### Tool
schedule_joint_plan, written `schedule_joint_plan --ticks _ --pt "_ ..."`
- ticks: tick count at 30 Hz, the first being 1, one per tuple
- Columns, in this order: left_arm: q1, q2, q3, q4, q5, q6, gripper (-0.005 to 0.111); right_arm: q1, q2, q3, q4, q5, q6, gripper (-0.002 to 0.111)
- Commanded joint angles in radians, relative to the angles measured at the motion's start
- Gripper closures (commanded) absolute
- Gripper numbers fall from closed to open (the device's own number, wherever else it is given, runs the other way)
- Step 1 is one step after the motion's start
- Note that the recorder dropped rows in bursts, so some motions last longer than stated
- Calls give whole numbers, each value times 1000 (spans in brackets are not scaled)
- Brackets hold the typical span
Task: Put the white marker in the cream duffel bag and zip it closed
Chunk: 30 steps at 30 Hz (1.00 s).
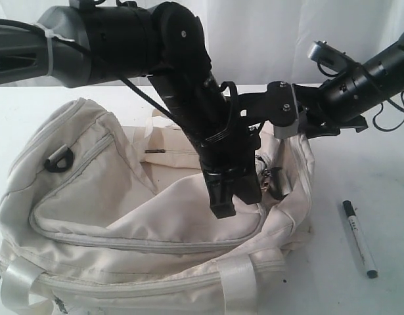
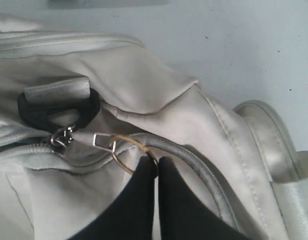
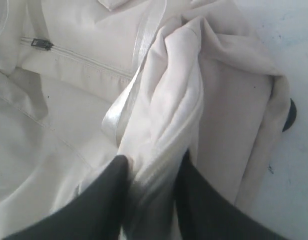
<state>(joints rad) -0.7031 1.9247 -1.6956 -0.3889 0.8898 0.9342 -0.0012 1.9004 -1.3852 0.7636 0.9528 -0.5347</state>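
Fabric covers the left and middle of the tabletop (image 1: pixel 379 170). The cream duffel bag (image 1: pixel 90 197) lies slumped there with its near side along the front edge. In the left wrist view its zip looks shut up to the slider (image 2: pixel 58 138), which sits beside a black buckle (image 2: pixel 41 107). Toward the bag's right end the left gripper (image 2: pixel 155 162) comes down from above with its fingers pressed together, and the metal ring pull (image 2: pixel 124 151) appears to be pinched between their tips. Since the marker is not in the bag, I judge the step in hand to be drawing this zip open. To do it well, the pull should run straight along the line of the teeth, low and steady, without lifting the ring away from the bag. A thin ring can slip out of a tip pinch, and soft cloth can bunch ahead of the slider. Just to the right, the right gripper (image 3: pixel 154 165) has a raised fold of the bag's end cloth between its fingers, next to a shiny webbing handle (image 3: pixel 124 111). The fingers stand somewhat apart, and I cannot tell whether they clamp the fold or merely flank it. A firm hold there, pulling against the left arm, would help hold the zip taut. Farthest right, the white marker (image 1: pixel 359 239) lies flat on the bare tabletop near the right edge, apart from the bag and untouched, its black cap pointing toward the far edge.
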Motion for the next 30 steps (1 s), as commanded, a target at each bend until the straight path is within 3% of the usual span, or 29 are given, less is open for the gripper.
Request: schedule_joint_plan --ticks 1,12,30 --pt "-18 -13 8 -60 105 -19 107 -19 -31 -26 10 -38 -2 63" --pt "-18 -13 8 -60 -1 -93 107 6 -94 -79 -4 216 -2 59" --pt "-18 -13 8 -65 -95 -157 107 81 -11 -21 -42 133 19 59"
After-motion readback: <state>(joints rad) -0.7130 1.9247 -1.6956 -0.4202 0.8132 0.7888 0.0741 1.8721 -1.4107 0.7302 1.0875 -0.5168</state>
